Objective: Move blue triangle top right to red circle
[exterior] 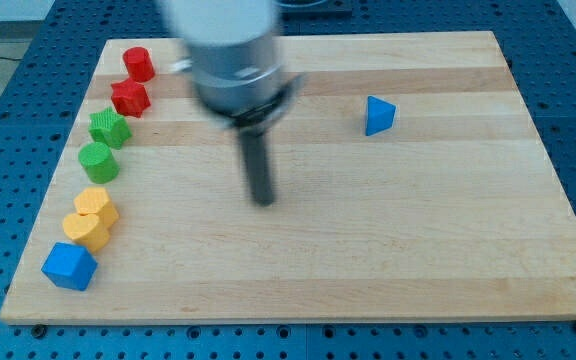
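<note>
The blue triangle point(378, 115) lies on the wooden board at the view's upper right. The red circle point(138, 63) sits at the view's top left, the first of a column of blocks. My tip point(263, 200) is near the board's middle, well to the left of and below the blue triangle, and far to the right of and below the red circle. It touches no block. The rod and arm look blurred.
Down the view's left side below the red circle stand a red star-like block point(129, 98), a green star-like block point(109, 128), a green circle point(98, 161), two yellow blocks point(97, 205) point(87, 230) and a blue cube point(69, 266). The wooden board point(418, 250) rests on a blue perforated table.
</note>
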`<state>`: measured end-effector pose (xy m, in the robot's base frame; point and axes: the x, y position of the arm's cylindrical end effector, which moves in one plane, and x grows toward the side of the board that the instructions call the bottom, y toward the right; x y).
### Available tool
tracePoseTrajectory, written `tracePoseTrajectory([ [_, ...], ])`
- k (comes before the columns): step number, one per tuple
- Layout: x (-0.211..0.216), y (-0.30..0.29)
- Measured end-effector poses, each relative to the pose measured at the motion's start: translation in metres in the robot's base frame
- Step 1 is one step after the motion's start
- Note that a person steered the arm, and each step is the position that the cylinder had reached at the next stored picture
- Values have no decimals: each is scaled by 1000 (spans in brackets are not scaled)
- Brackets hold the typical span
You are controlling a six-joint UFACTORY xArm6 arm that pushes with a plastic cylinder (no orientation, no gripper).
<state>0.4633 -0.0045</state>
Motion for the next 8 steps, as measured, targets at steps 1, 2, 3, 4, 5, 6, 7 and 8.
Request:
tracePoseTrajectory([
  [1, -51, 111],
  [2, -87, 194],
  [3, -96, 143],
  [4, -85, 140],
  [5, -85, 46],
  [6, -93, -40],
  [7, -85, 9],
  [8, -89, 80],
])
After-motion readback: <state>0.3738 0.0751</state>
